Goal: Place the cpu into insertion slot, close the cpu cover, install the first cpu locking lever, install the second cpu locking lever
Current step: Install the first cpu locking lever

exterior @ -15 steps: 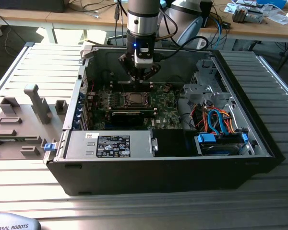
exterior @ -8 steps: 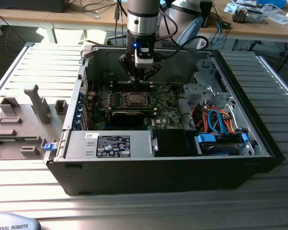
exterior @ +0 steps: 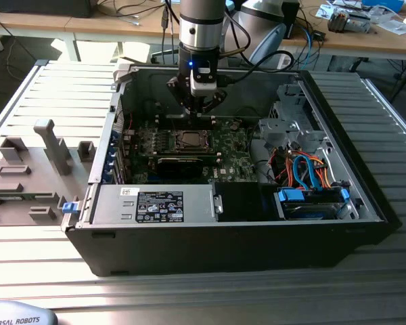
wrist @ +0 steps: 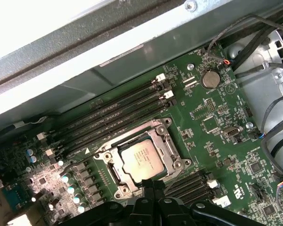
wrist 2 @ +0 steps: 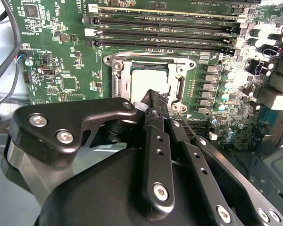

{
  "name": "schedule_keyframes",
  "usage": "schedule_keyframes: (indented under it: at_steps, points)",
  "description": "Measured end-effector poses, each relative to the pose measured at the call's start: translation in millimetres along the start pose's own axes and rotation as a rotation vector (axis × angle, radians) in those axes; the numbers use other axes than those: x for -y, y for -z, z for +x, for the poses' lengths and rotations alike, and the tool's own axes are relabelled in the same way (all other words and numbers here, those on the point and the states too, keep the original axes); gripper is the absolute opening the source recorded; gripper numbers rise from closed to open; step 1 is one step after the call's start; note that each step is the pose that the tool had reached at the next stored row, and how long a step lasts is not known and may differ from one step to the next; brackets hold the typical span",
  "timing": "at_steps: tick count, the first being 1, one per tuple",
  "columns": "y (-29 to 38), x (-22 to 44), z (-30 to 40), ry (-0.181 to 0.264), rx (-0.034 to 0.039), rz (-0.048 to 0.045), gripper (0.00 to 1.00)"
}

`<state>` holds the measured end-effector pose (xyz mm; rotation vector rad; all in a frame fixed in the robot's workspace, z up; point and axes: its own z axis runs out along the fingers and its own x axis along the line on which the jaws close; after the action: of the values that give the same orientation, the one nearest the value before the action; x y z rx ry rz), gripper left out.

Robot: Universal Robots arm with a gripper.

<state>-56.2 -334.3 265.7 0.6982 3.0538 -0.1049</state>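
1. The cpu (wrist: 141, 157) sits flat in the socket on the motherboard (wrist: 203, 141), silver top up. Placement step looks done.
2. The cpu cover (wrist: 132, 138) appears to lie down around the cpu, with the chip showing through its square opening. Cover step judged done, not certain.
3. Levers: a thin rod (wrist 2: 183, 123) runs just beside the gripper tips in the second wrist view and may be a locking lever. Can't tell if either lever is latched, so both lever steps count as left.
4. The gripper (wrist 2: 153, 96) has its fingers together, tips right over the socket edge and near the cpu. Can't tell if it pinches anything thin.
5. Exterior view: the gripper (exterior: 197, 101) hangs at 12 o'clock of the socket, inside the open case (exterior: 365, 203).
6. A black card (exterior: 183, 162) is at 6 o'clock of the socket, with the power supply (exterior: 155, 203) further along at 6.
7. Blue and orange cables (exterior: 311, 172) are at 4 o'clock.
8. The case stands on the table (exterior: 189, 291), and grey fixtures (exterior: 51, 145) sit at 9 o'clock of the case.
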Motion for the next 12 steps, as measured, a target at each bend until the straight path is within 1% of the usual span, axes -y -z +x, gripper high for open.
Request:
schedule_keyframes:
  at_steps: [12]
  points:
    - [0.0, 0.0, 0.0, 0.018, 0.0020, 0.0015, 0.11]
